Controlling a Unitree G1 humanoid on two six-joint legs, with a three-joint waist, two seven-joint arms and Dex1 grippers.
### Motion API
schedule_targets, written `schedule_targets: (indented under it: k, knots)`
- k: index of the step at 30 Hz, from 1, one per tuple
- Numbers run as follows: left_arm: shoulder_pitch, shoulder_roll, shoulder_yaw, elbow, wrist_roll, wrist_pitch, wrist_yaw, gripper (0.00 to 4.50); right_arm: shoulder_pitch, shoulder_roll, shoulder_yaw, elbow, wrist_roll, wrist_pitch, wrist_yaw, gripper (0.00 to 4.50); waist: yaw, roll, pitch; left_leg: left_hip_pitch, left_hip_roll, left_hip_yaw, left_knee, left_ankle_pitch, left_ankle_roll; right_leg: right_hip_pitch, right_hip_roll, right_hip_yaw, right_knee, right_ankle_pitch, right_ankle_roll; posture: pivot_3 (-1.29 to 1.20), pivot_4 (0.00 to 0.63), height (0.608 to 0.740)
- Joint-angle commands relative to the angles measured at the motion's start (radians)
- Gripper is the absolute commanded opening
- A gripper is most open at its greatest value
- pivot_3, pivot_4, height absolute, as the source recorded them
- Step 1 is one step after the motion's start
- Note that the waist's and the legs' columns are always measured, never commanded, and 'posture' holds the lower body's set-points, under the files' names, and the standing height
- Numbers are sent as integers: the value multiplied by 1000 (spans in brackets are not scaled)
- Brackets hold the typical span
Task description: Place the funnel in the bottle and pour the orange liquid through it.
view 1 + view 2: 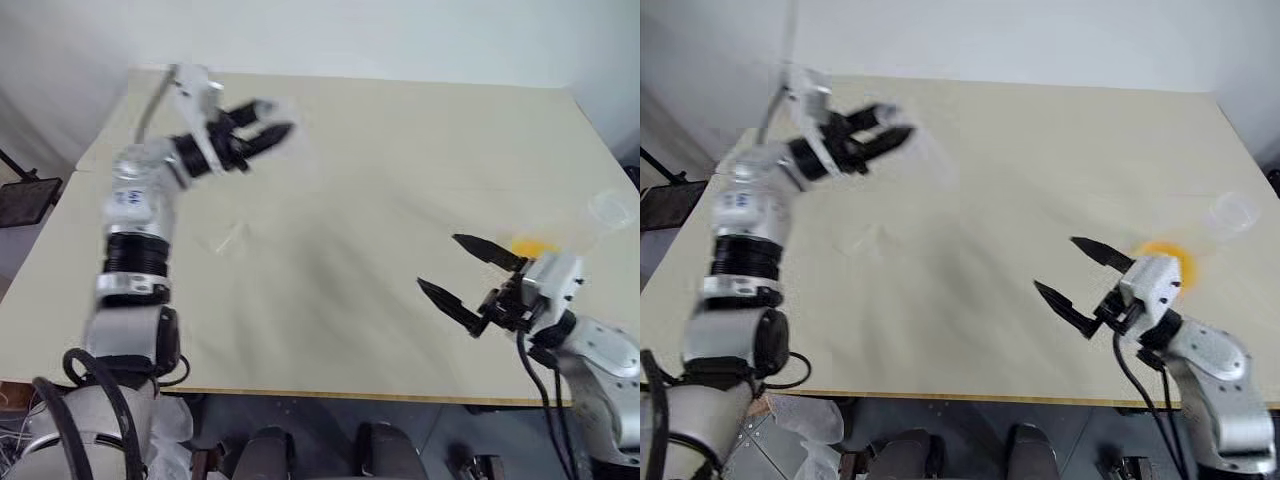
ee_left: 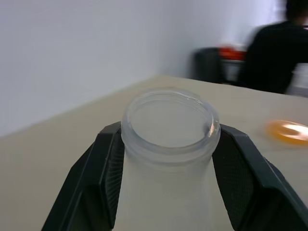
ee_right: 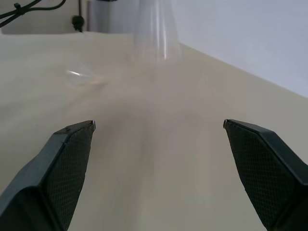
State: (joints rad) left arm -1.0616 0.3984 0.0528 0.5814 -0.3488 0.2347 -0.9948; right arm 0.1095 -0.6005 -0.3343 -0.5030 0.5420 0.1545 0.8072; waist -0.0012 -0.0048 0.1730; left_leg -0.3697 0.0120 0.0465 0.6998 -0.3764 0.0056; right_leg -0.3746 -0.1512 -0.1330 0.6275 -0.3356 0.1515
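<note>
Room's lit pretty evenly, soft and bright, hardly any shadows on the pale surface (image 1: 400, 200). The left gripper (image 1: 262, 128) is smeared with motion blur, the person (image 2: 279, 53) far off is out of focus too.

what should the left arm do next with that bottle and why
Probably set the bottle upright on the table. The left gripper is clamped on its neck and holds it in the air, while the funnel lies loose on the table below and the right gripper is open and empty.
</note>
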Motion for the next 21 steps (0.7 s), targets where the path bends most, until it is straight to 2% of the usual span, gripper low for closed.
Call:
schedule_targets:
  k: [1,4,9,16,20,21]
  knots:
    - [17,-50,-77,-69,15,-3,-65,2326,69,-15,-76,-83,31,5,-16,4500,-5,0,0,1,1,2,0,0,0,0,0,0,0,0,0,0,150,740]
    - [26,-106,-108,-47,24,-18,-80,2326,110,-2,-89,-123,32,5,-49,4500,-7,0,0,2,2,6,0,0,0,-1,1,2,0,0,0,0,150,740]
    - [40,-142,-149,-32,56,-50,-110,2326,161,28,-80,-184,28,7,-98,4500,3,0,0,2,2,6,2,0,0,-1,1,3,0,0,0,0,150,740]
    - [36,-135,-213,1,156,-122,-115,2326,210,39,-78,-221,38,16,-119,4500,20,0,0,1,1,6,2,0,1,-1,0,3,0,0,0,0,150,740]
    - [25,-145,-228,7,157,-87,-142,2326,202,31,-72,-212,42,23,-118,4500,24,0,0,1,1,6,2,0,1,-1,0,3,-1,0,0,0,150,740]
    - [24,-146,-232,5,161,-81,-142,2675,200,30,-71,-210,43,23,-118,4500,24,0,0,1,1,6,2,0,1,-1,0,3,-1,0,0,0,150,740]
